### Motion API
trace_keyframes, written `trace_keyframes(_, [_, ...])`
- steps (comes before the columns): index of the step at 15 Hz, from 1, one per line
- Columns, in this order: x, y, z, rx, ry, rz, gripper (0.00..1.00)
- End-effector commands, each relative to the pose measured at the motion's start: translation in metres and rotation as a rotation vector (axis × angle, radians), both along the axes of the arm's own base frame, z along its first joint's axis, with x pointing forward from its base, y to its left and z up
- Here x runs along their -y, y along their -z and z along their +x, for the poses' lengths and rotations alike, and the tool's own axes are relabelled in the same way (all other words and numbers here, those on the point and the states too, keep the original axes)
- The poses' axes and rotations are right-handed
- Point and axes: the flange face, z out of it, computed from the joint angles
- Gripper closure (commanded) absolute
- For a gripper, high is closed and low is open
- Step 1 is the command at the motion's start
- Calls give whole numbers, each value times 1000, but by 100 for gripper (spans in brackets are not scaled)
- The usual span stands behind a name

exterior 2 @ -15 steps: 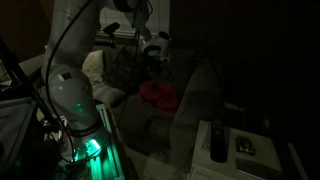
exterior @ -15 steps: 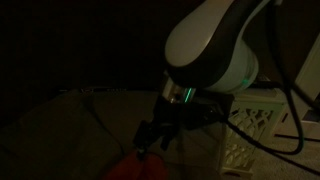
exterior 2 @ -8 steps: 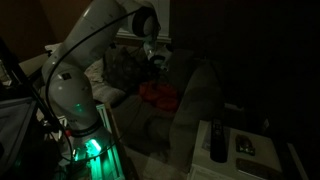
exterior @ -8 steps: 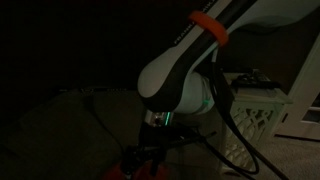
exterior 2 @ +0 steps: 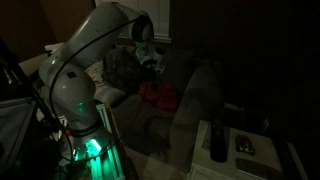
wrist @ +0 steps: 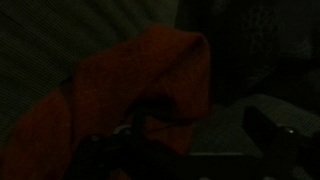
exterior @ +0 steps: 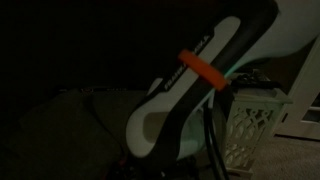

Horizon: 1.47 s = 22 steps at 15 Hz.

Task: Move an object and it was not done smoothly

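The scene is very dark. The red-orange cloth (exterior 2: 160, 95) lies crumpled on the seat of a dark armchair (exterior 2: 200, 100). In the wrist view the cloth (wrist: 140, 85) fills the middle and left, bunched up with a raised fold. My gripper (exterior 2: 153, 64) is down at the back of the cloth. In the wrist view its two dark fingers (wrist: 195, 135) stand apart, with grey seat fabric showing between them and the cloth's edge at the left finger. It holds nothing that I can see. In an exterior view the arm (exterior: 190, 90) hides both gripper and cloth.
A white lattice-sided side table stands behind the arm. The arm's base (exterior 2: 75, 100) with green lights is to the left of the armchair. A low table (exterior 2: 240, 150) with remotes stands in front. Cushions (exterior 2: 115, 68) lie behind the cloth.
The arm has swung lower and closer to the camera in an exterior view, so the gripper and cloth dropped out of sight there. The wrist has moved slightly left over the cloth.
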Motion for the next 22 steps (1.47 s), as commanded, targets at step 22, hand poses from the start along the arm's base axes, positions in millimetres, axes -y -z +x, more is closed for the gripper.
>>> trace_keyframes(22, [-139,145,-31,191,175,-373,34])
